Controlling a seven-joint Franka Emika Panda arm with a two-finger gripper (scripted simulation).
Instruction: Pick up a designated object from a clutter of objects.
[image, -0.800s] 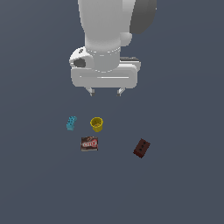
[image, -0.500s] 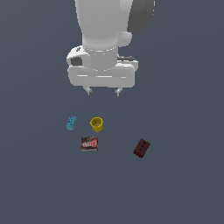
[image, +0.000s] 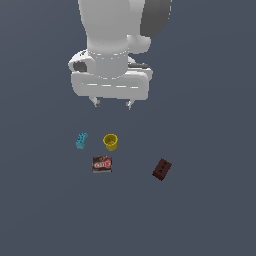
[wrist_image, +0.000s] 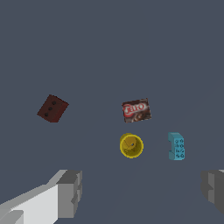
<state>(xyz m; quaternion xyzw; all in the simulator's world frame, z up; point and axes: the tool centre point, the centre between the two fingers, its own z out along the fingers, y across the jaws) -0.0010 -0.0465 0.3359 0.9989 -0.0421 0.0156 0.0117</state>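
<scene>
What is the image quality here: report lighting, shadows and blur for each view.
Exterior view: flat, even light, no cast shadows, no glare; the dark red-brown block and brown labelled packet are small and soft-edged. Wrist view: same flat light; the packet's label is blurred, the block's dots readable, the gripper fingers cropped at the edge.

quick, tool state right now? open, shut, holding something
Tool: open and empty, fingers spread wide, above the red-brown block and the other items.

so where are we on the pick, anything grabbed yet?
Nothing grabbed. The gripper hangs open and empty above the clutter. The dark red-brown block lies apart from the yellow cup, cyan toothed piece and brown labelled packet, untouched. Left: move over the block, descend, close, lift.
</scene>
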